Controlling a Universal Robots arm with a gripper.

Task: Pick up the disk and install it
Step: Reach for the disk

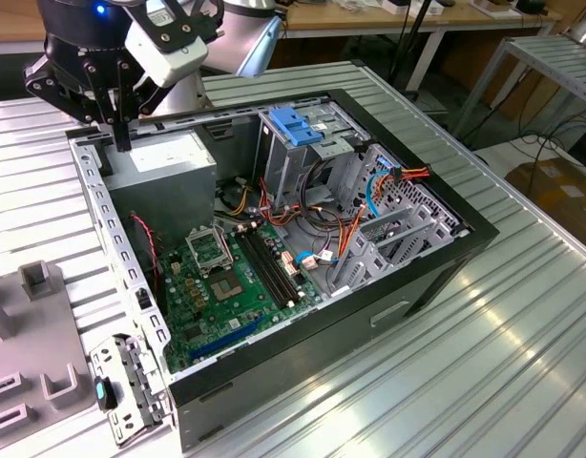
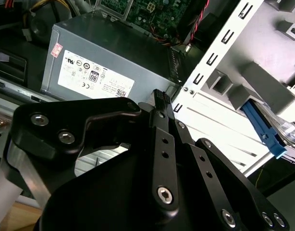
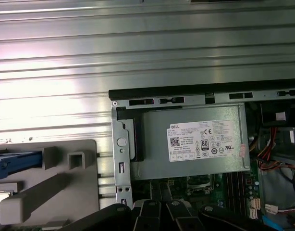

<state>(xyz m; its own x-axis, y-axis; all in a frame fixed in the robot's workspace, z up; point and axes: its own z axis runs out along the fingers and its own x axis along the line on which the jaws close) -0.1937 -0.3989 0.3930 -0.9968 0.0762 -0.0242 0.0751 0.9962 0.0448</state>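
Observation:
The disk [image 3: 17, 161] lies in a grey holder [image 3: 66, 183] on the table beside the computer case. Just its blue side rail and a corner of its silver body show at that picture's edge. In the second wrist view the same blue rail of the disk [image 2: 262, 126] juts out past the case's perforated metal wall. My gripper [image 1: 121, 141] hangs over the case's back corner on the exterior view's left, above the rim next to the power supply. Its black fingers [image 2: 159, 98] are shut together and hold nothing. The gripper is apart from the disk.
The open case [image 1: 446, 258] holds a grey power-supply box [image 1: 164, 170], a green motherboard [image 1: 226, 277], a metal cage with a blue handle [image 1: 295, 129] and loose cables [image 1: 369, 191]. The grey holder [image 1: 35, 324] lies on the ribbed metal table [image 1: 484, 382].

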